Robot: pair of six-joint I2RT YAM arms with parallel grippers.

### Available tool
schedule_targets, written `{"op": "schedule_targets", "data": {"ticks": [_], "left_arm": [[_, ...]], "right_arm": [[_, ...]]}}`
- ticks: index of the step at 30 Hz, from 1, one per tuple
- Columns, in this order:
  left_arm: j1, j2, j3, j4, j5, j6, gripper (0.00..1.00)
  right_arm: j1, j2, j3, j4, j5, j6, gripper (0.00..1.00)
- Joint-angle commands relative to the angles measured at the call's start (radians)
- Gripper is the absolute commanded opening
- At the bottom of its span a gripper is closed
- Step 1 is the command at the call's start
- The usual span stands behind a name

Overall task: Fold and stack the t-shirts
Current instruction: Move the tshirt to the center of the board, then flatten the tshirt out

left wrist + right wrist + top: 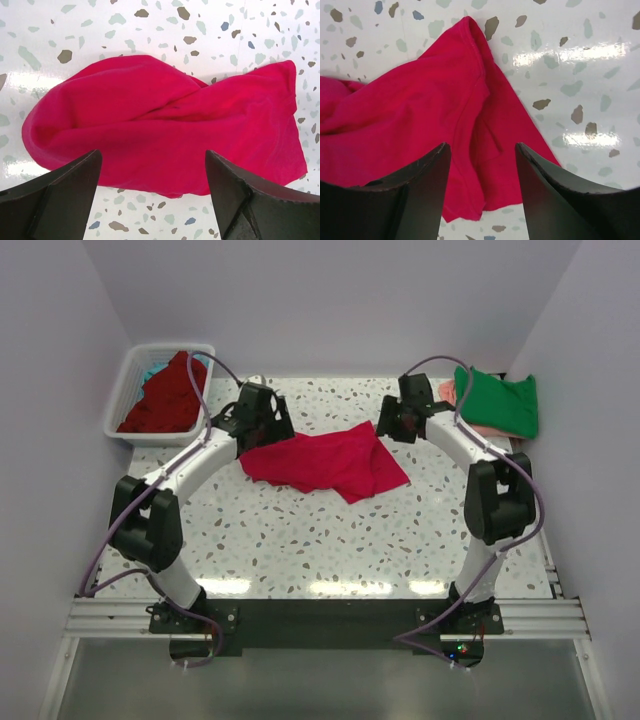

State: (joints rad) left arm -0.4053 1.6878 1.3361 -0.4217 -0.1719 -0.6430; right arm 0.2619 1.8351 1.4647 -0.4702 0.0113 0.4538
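Crimson-pink t-shirt [325,462] lies crumpled and twisted mid-table [300,550], right between the arms. The left gripper [152,192] hangs over its left end, jaws spread wide, holding nothing. The right gripper [481,187] straddles the hemmed right edge, jaws apart, also empty. That cloth looks light, soft and floppy, so it'll sag and bunch. A pinch on a hem at each end, drawn apart, looks best. Beyond, a dark red t-shirt [165,395] fills the white basket [125,390] far left, and a green t-shirt [500,400] sits folded far right.
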Motion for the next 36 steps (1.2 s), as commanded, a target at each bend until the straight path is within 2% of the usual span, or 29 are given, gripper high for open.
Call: {"op": "schedule_targets", "data": {"ticks": [1, 16, 27, 29, 30, 33, 34, 36], "left_arm": [[0.016, 0.009, 0.024, 0.049, 0.043, 0.02, 0.88], [0.066, 0.036, 0.058, 0.043, 0.072, 0.054, 0.88], [0.08, 0.044, 0.058, 0.046, 0.078, 0.065, 0.88], [0.083, 0.043, 0.06, 0.046, 0.078, 0.065, 0.88], [0.085, 0.044, 0.058, 0.044, 0.077, 0.066, 0.88], [0.086, 0.042, 0.06, 0.046, 0.077, 0.068, 0.88], [0.088, 0.042, 0.06, 0.046, 0.077, 0.068, 0.88], [0.091, 0.041, 0.06, 0.046, 0.074, 0.069, 0.88]], "right_arm": [[0.0, 0.079, 0.065, 0.082, -0.063, 0.013, 0.56], [0.002, 0.265, 0.209, 0.088, -0.096, 0.005, 0.53], [0.003, 0.331, 0.243, 0.065, -0.091, 0.002, 0.52], [0.002, 0.345, 0.247, 0.065, -0.096, 0.003, 0.49], [0.005, 0.346, 0.247, 0.067, -0.1, 0.003, 0.47], [0.01, 0.348, 0.25, 0.065, -0.108, 0.003, 0.24], [0.013, 0.342, 0.253, 0.061, -0.105, 0.003, 0.13], [0.019, 0.334, 0.255, 0.055, -0.094, 0.002, 0.0]]}}
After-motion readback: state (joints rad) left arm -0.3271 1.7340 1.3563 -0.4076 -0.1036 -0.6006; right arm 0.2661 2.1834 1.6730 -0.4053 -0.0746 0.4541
